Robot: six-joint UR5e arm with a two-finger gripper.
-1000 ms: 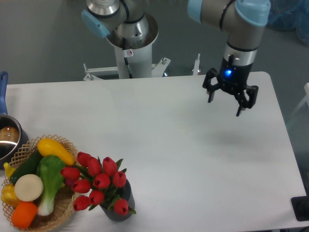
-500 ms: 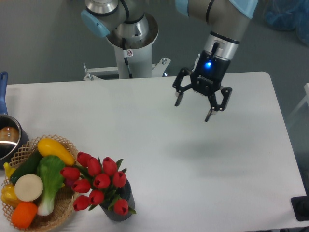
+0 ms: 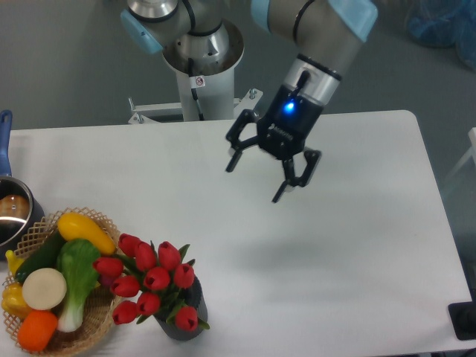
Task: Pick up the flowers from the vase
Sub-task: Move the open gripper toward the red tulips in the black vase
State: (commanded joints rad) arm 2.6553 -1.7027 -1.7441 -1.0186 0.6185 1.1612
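Risk first: bunch of red tulips with closed buds and green stems (image 3: 152, 282) sits in a small dark grey ribbed vase (image 3: 187, 321) right beside the wicker basket of colourful vegetables (image 3: 93, 316), buds on the left leaning over or touching the basket rim. A wide approach could clip the basket or the green bok-choy-like vegetable (image 3: 76, 279) and drag it along.

Second risk: the vase looks small and light under a top-heavy bunch. A side-on or off-centre grab would likely tip it, or lift vase and flowers together if the stems bind in the mouth. It also stands close to the table's (image 3: 357, 260) front edge, so a shove could push it off.

Third: buds fan out in several directions. Clamping on the heads rather than the gathered stems would probably catch only a few tulips or crush them. The stem bundle is mostly hidden under the buds, so the grasp point is hard to pick from this view.

Two-finger black gripper (image 3: 255, 181): jaws spread, holding nothing, tilted, hovering above mid-table.

Flowers lie well apart from it, toward the front-left corner, lower than the fingertips. Bare tabletop between them, no contact with anything.
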